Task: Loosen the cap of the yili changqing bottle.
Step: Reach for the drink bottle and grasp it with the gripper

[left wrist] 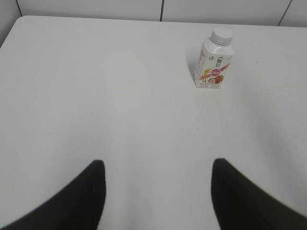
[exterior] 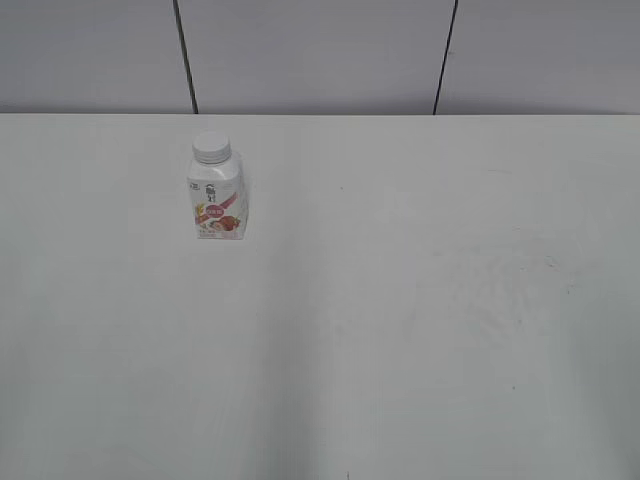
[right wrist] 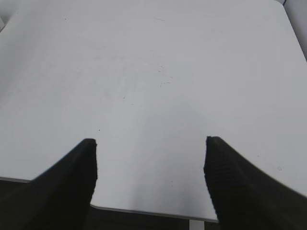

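Note:
The yili changqing bottle (exterior: pixel 215 197) stands upright on the white table at the far left, small and white with a red-pink fruit label. Its white ribbed cap (exterior: pixel 212 147) sits on the neck. The bottle also shows in the left wrist view (left wrist: pixel 214 63), far ahead and to the right, with the cap (left wrist: pixel 222 35) on top. My left gripper (left wrist: pixel 157 165) is open and empty, well short of the bottle. My right gripper (right wrist: pixel 149 143) is open and empty over the table's near edge. The bottle is barely in the right wrist view. No gripper shows in the exterior view.
The white table (exterior: pixel 400 300) runs back to a grey panelled wall (exterior: pixel 320 50). Its near edge (right wrist: pixel 144 211) shows in the right wrist view, with dark floor below.

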Available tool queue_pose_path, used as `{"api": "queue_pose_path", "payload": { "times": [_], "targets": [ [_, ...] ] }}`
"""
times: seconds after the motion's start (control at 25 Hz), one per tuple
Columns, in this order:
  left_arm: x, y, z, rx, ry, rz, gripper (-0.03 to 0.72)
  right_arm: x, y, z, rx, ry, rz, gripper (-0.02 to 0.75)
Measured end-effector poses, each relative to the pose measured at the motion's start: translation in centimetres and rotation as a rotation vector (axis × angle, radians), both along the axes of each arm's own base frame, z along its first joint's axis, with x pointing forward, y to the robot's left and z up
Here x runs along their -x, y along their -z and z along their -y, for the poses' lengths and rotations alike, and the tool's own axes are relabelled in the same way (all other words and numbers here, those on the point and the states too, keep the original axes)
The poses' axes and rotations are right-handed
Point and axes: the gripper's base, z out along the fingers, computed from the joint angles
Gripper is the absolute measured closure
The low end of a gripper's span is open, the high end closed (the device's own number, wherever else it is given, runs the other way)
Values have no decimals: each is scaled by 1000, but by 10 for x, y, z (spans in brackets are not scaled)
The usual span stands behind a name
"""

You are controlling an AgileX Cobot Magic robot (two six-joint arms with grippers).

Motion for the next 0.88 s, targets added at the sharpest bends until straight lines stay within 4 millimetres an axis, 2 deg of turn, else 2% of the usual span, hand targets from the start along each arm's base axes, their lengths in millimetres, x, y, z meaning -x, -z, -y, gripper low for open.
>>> {"api": "queue_pose_path", "payload": {
  "times": [0.36,0.52,0.64,0.88],
  "targets": [
    [0,-1,0,0,0,8,253,0,0,0,0,0,0,185],
    [-3,-15,0,-27,12,73,253,0,0,0,0,0,0,185],
    [-19,-24,0,-46,19,89,253,0,0,0,0,0,0,185],
    [-66,-40,1,-54,26,161,253,0,0,0,0,0,0,185]
  ]
}}
